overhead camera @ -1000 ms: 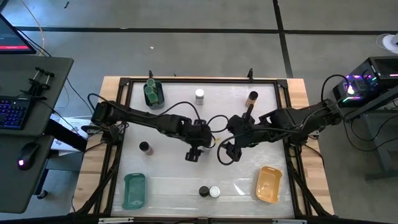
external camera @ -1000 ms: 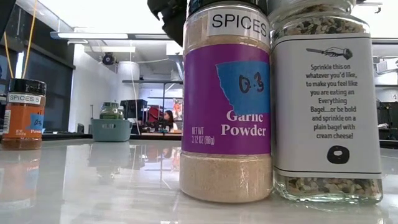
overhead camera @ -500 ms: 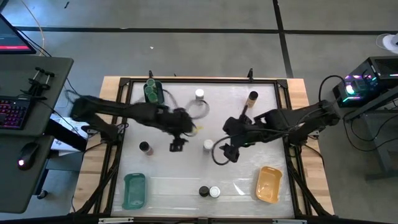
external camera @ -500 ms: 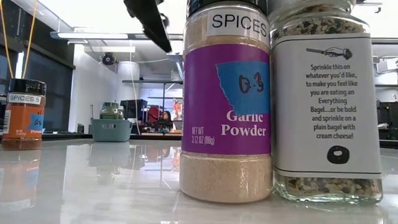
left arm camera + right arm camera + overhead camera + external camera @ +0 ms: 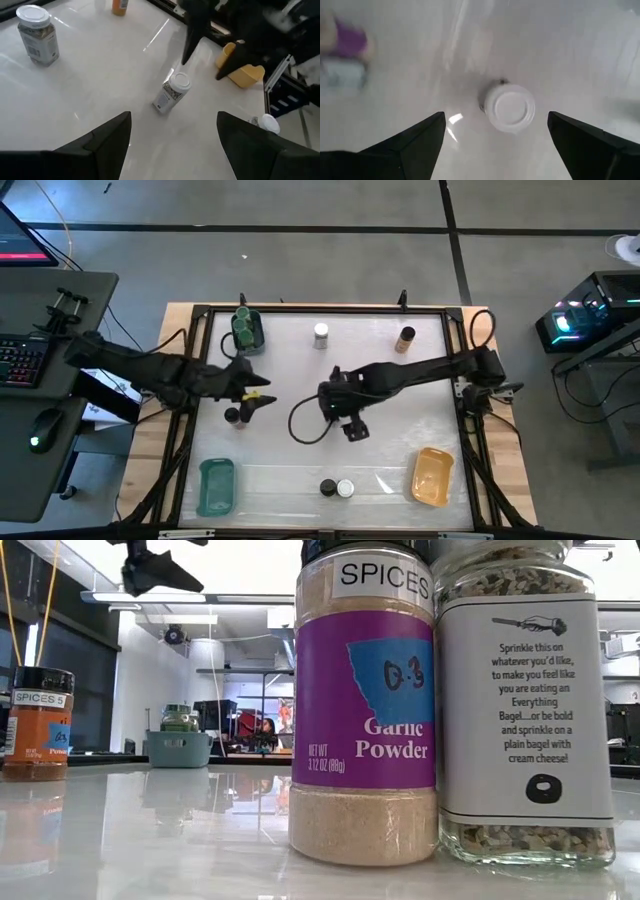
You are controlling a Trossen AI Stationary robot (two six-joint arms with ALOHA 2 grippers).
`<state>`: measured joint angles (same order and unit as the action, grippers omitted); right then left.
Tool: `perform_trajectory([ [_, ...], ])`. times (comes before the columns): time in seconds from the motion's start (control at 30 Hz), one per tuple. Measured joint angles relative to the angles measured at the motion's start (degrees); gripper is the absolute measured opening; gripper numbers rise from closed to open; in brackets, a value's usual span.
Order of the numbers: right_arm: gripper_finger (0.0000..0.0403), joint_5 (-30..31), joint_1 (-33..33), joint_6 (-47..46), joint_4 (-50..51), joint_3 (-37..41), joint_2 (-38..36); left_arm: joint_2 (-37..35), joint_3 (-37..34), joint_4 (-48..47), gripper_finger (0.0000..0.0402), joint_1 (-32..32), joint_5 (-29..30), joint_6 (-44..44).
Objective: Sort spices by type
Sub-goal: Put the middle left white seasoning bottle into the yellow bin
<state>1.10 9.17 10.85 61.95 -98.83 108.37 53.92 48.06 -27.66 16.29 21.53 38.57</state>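
A white-lidded spice jar (image 5: 510, 107) stands on its base at the table's middle. My right gripper (image 5: 338, 408) hangs open right above it, a finger on each side and apart from it; it hides the jar in the high view. The left wrist view shows that jar (image 5: 171, 92) under the right fingers. My left gripper (image 5: 254, 396) is open at the table's left, beside a dark-lidded jar (image 5: 233, 417). Green-lidded jars (image 5: 246, 330) sit in a dark holder at the far left. Another white-lidded jar (image 5: 320, 334) and a brown-lidded one (image 5: 405, 338) stand near the far edge.
A teal tray (image 5: 216, 485) lies at the near left and an orange tray (image 5: 432, 475) at the near right. Between them, at the near edge, stand a dark-lidded jar (image 5: 327, 487) and a white-lidded one (image 5: 345, 488). They fill the low view as a garlic powder jar (image 5: 365, 710) and a bagel seasoning jar (image 5: 525, 700).
My left gripper has drawn back from the table's middle toward its left edge and now hovers by the dark-lidded jar. The white-lidded jar stays standing in the middle. My right gripper has moved left across the middle and now hangs over that jar.
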Motion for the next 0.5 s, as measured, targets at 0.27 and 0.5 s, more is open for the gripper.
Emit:
perform_trajectory([
  [0.27, 0.0349, 0.83, -1.10, 20.39, 2.65, 0.00, 2.46, 1.51, -0.44, 1.05, 0.0278, 3.05, 4.20, 0.00],
  [0.5, 0.0349, 0.89, -1.05, 25.48, 2.57, 0.00, 4.95, 1.81, -0.44, 1.00, 0.0278, 3.02, 4.75, 0.35],
])
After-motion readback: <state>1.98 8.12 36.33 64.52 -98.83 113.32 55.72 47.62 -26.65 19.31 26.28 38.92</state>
